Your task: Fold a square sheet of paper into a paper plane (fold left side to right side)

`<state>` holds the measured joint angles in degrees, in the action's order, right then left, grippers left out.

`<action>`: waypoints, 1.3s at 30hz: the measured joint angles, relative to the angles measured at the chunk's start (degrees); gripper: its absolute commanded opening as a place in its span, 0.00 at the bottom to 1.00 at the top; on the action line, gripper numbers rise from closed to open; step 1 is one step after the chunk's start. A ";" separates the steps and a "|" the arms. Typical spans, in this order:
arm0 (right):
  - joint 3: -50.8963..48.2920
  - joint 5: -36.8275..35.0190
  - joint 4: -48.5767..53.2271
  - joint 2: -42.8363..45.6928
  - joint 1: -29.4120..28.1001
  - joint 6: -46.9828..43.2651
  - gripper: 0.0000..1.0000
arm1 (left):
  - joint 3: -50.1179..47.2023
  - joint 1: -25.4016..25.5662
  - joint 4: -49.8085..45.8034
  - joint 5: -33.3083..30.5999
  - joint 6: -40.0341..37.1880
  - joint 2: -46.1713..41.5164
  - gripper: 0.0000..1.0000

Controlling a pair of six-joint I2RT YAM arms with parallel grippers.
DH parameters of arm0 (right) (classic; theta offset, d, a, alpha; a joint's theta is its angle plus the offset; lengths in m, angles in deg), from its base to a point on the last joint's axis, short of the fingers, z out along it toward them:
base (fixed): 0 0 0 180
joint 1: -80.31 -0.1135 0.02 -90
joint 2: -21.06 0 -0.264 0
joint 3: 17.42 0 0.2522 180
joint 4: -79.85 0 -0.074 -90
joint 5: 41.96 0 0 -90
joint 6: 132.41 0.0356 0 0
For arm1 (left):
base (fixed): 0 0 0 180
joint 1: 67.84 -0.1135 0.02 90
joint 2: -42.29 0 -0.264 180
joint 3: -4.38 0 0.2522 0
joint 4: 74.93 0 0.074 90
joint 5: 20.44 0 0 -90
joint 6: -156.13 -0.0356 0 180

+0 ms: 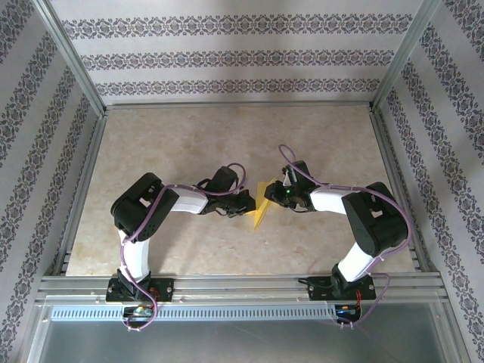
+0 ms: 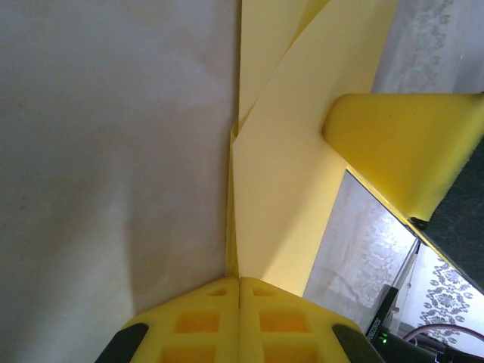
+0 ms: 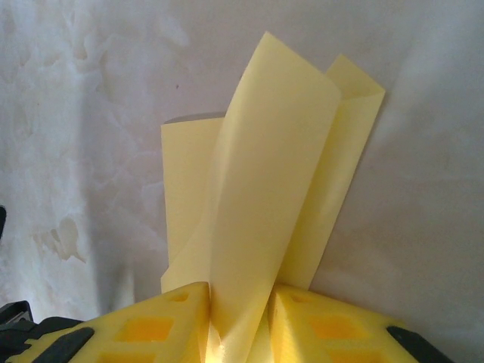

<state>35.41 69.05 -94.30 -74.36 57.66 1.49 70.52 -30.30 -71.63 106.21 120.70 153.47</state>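
The square sheet of paper [image 1: 262, 204] is bright yellow, partly folded, and stands up off the table between the two grippers. My left gripper [image 1: 246, 203] is shut on one edge of it. In the left wrist view its jaws [image 2: 239, 281] meet with the paper [image 2: 283, 197] running away from them, and a right finger [image 2: 401, 147] rests against the sheet. My right gripper [image 1: 279, 194] is open around a raised, curled flap [image 3: 265, 197]. In the right wrist view, the flap stands loosely between the parted fingers [image 3: 238, 333]. Another layer [image 3: 185, 181] shows behind.
The beige table [image 1: 189, 144] is ringed by aluminium rails [image 1: 234, 106] and patterned walls. A metal rail [image 1: 242, 283] runs along the near edge by both arm bases.
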 measured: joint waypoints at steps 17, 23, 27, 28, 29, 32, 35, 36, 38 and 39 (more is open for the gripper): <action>0.04 0.04 -0.11 0.55 -0.13 -0.15 0.36 | 3.54 0.42 -6.80 -0.81 -3.48 0.61 0.00; -0.66 0.00 -0.90 1.22 -0.11 -0.17 0.38 | 5.27 0.76 -9.42 -1.38 -4.44 1.01 0.00; -1.20 -0.04 -0.87 1.95 -0.07 -0.15 0.39 | 6.27 1.07 -10.64 -1.79 -4.90 1.36 0.00; -1.29 -0.04 -0.87 2.01 -0.07 -0.15 0.39 | 6.47 1.11 -10.82 -1.97 -4.94 1.42 0.00; -1.38 -0.04 -0.87 2.08 -0.07 -0.15 0.40 | 6.69 1.16 -11.13 -2.01 -5.01 1.51 0.00; -1.73 -0.09 -0.87 2.56 0.04 -0.15 0.40 | 7.23 1.27 -11.85 -2.16 -5.16 1.70 0.00; -2.14 -0.24 -0.81 2.97 0.04 -0.15 0.40 | 7.76 1.49 -12.33 -2.45 -5.55 1.86 0.00; -2.14 -0.26 -0.76 3.04 0.07 -0.15 0.40 | 7.89 1.49 -12.44 -2.45 -5.62 1.99 0.00; -2.47 -0.26 -0.59 3.52 0.44 -0.17 0.40 | 8.20 1.51 -12.74 -2.43 -5.88 2.10 0.00; -2.75 -0.31 -0.42 3.93 0.70 -0.17 0.40 | 8.26 1.51 -12.83 -2.43 -5.99 2.12 0.00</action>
<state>32.65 68.75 -94.71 -70.43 58.36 1.32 78.78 -28.79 -84.46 103.78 114.71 155.59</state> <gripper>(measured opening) 0.399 0.052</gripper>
